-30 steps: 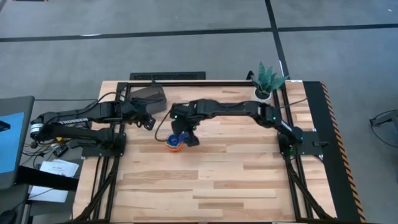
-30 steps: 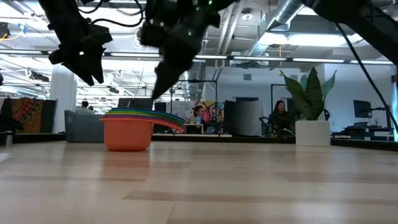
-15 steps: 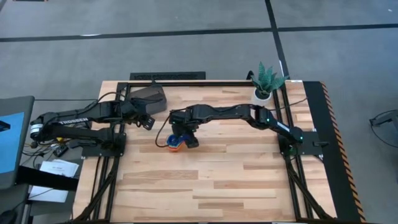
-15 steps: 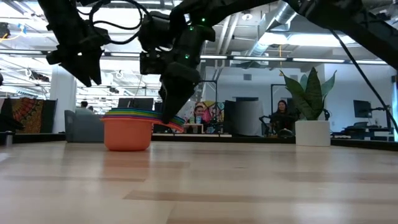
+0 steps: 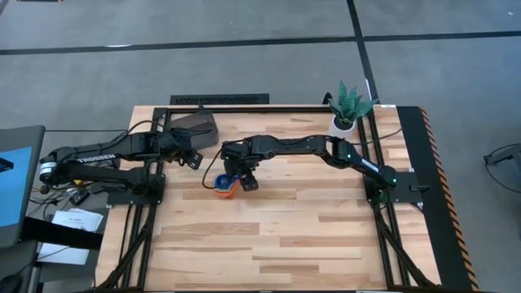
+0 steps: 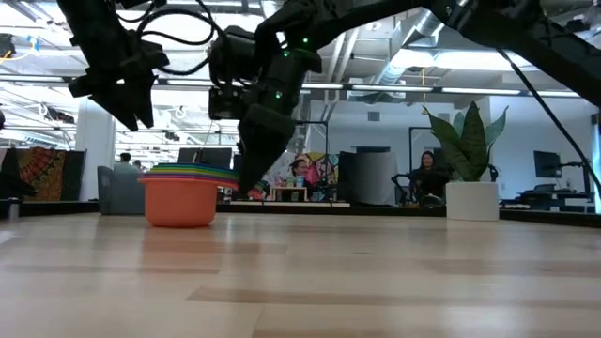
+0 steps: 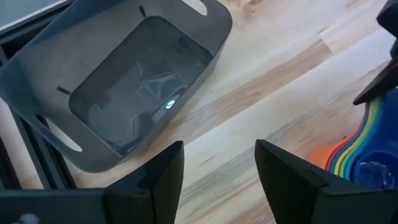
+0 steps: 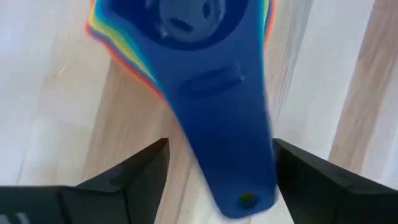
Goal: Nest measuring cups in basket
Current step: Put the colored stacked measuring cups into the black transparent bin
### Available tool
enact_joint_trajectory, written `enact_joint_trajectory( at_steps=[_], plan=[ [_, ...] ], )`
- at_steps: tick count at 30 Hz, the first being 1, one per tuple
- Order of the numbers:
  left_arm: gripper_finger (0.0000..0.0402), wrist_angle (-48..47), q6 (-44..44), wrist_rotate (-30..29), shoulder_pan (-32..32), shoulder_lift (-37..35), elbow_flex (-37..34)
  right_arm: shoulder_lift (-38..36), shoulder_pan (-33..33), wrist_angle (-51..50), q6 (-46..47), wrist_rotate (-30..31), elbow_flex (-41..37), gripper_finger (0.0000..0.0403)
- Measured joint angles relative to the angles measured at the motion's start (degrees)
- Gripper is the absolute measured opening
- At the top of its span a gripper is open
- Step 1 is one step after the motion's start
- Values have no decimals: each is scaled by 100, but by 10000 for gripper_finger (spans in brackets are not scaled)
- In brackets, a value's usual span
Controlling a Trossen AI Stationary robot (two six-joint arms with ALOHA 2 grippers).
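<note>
The right gripper (image 5: 247, 181) is low over the table (image 5: 326, 236), down at the stacked handles of the cups (image 5: 225, 185). In its wrist view its 2 fingers (image 8: 134, 180) stand spread, 1 on each side of the top dark blue handle (image 8: 224, 130), with bare wood showing between the left finger and the handle; the right finger is right up against the handle's edge. In the low view the gripper reaches down just beside the stack, on the handle side.

The cups sit nested 1 inside another as a single stack on the wood, a little left of the table's middle. The orange cup (image 6: 178, 199) is the outermost bowl in the low view, with rims of other colours banded above it. The innermost cup is dark blue, and the coloured edges of the rest fan out around it in the right wrist view.

The left gripper (image 5: 194, 159) hangs above the table between the basket (image 5: 194, 129) and the stack, touching neither. Its fingers (image 7: 163, 171) are spread apart with nothing between them.

The basket stands at the far left of the table, well apart from the stack, and holds no cup. A potted plant (image 5: 348, 106) stands at the far right corner.
</note>
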Motion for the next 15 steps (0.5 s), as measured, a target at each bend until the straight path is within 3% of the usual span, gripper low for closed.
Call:
enact_joint_trajectory(
  at_steps=[15],
  plan=[
    [186,-2,-90,58,0,0,0,170,4,167,-89,-2,4,295]
  ],
)
